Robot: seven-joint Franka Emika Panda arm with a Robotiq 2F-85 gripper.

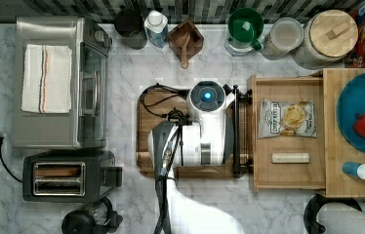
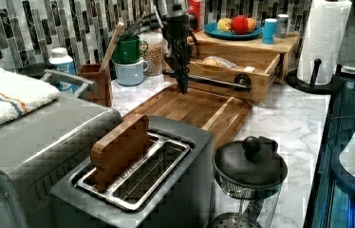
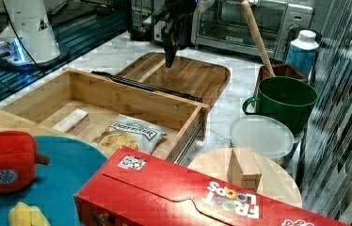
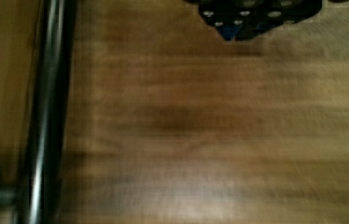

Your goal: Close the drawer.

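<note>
Drawer pulled out, gripper low over the cutting board just beside the handle.

The drawer (image 1: 288, 131) stands open from under the wooden top (image 1: 339, 161) that carries a blue plate (image 1: 356, 112); a chip bag (image 1: 286, 118) and a small pale stick (image 1: 291, 158) lie inside it. Its black handle (image 1: 236, 131) runs across the front, over the edge of the brown cutting board (image 2: 199, 107). The gripper (image 2: 183, 88) points down at the board, just beside the handle in the left view and not clearly touching it. Its fingers are closed. In the wrist view the handle (image 4: 46, 112) runs beside the board's grain.
</note>
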